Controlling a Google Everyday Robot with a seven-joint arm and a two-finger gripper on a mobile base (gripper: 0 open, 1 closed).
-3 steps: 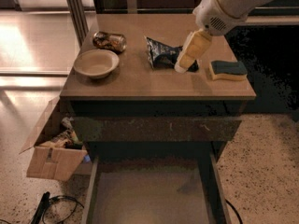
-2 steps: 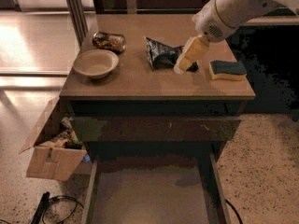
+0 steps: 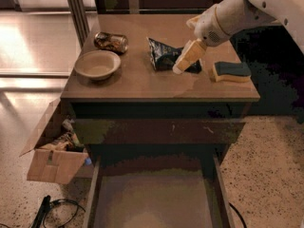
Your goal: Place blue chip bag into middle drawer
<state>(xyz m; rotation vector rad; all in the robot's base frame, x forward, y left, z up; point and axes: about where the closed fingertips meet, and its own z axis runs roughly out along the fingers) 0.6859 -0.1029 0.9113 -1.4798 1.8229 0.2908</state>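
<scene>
The gripper is at the blue chip bag (grasp cannot be told); glossy foil may slip short of the middle drawer.

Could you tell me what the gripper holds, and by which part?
It cannot be told: the gripper is over one end of the dark navy foil chip bag, which lies on the wooden table.

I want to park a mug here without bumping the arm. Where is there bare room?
Bare: on the tabletop, the front strip between bowl and sponge, and the far edge behind the can. The open drawer has a bare floor too. Crowded: right of centre, where the gripper is at the chip bag, close beside the sponge.
</scene>
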